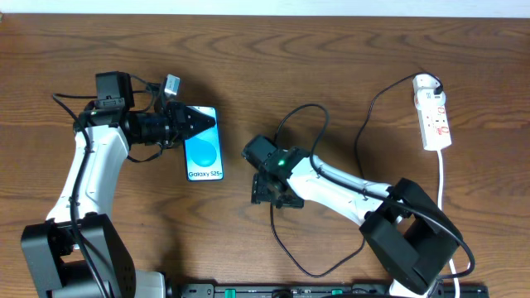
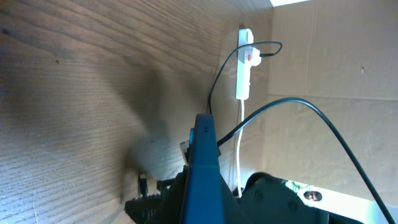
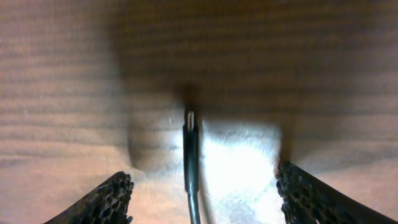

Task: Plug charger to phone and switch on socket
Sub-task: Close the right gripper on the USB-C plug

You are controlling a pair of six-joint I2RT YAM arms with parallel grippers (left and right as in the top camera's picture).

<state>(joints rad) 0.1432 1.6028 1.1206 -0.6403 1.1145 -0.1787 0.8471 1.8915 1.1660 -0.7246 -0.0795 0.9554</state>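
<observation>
Your open right claw (image 3: 204, 193) straddles the loose charger tip (image 3: 190, 146) on the tabletop (image 3: 62, 74); your left claw (image 1: 197, 122) pinches the phone (image 1: 204, 155).

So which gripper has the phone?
The left gripper, shut on the phone at its top edge; the right gripper stands open over the charger.

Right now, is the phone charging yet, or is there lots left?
Not yet. Done: the charger looks plugged into the socket, and the left end effector grips the phone. In hand: the right end effector, open, straddles the charger's tip. Left: grab it, plug it in, switch on.
</observation>
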